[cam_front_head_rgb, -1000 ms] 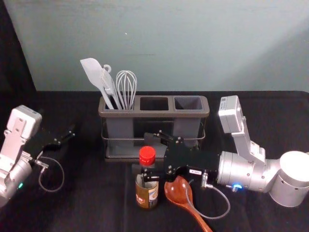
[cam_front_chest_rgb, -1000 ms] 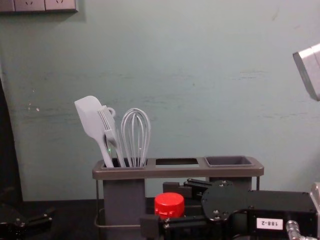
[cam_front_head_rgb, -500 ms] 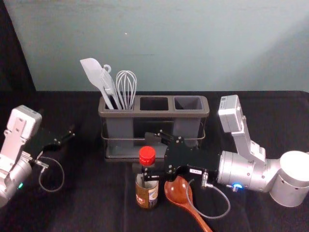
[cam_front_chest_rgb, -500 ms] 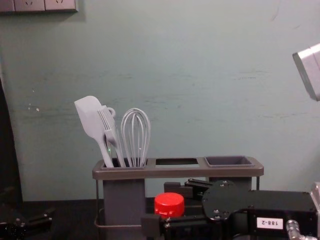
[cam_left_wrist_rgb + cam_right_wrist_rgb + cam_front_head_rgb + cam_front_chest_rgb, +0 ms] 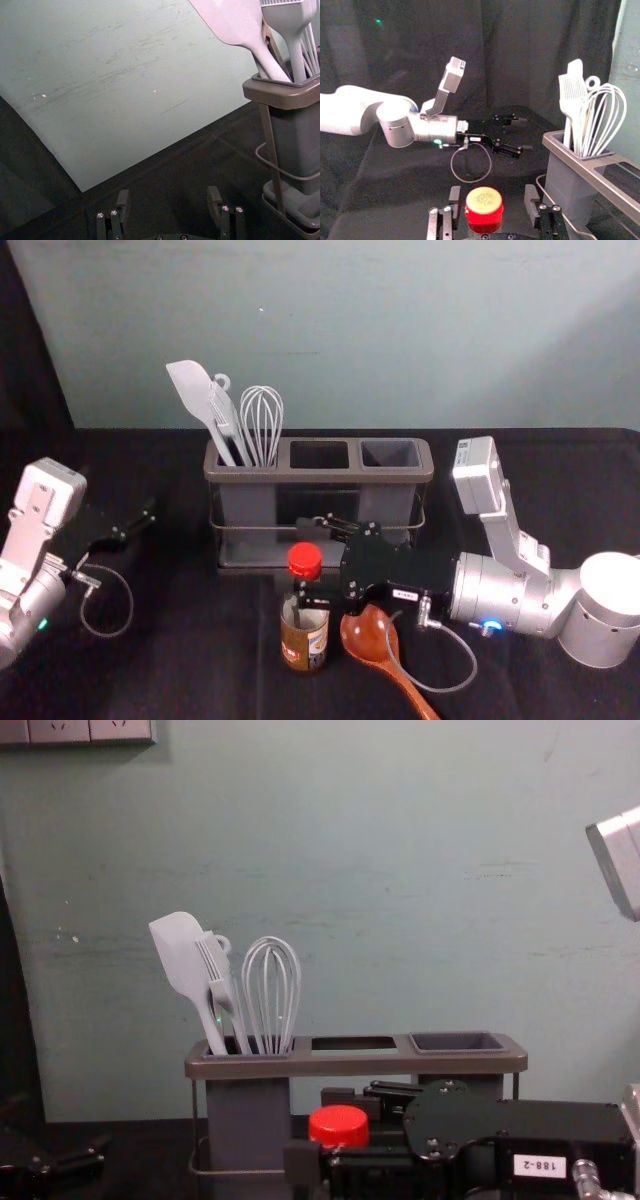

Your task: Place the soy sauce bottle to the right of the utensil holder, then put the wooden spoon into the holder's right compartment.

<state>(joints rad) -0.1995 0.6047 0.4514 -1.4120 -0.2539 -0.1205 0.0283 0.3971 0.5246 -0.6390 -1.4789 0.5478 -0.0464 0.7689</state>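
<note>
"Where is your bottle (image 5: 304, 642) standing?"

"It's standing in front of the holder (image 5: 320, 476) — your right gripper (image 5: 493, 200) is reaching there too, fingers wide around it. Your left gripper (image 5: 168, 200) is resting wide, left of the holder."

"How's it feeling?"

"Probably hard, slippery, a bit heavy — you're wanting a snug squeeze under the cap (image 5: 305, 560)."
</note>
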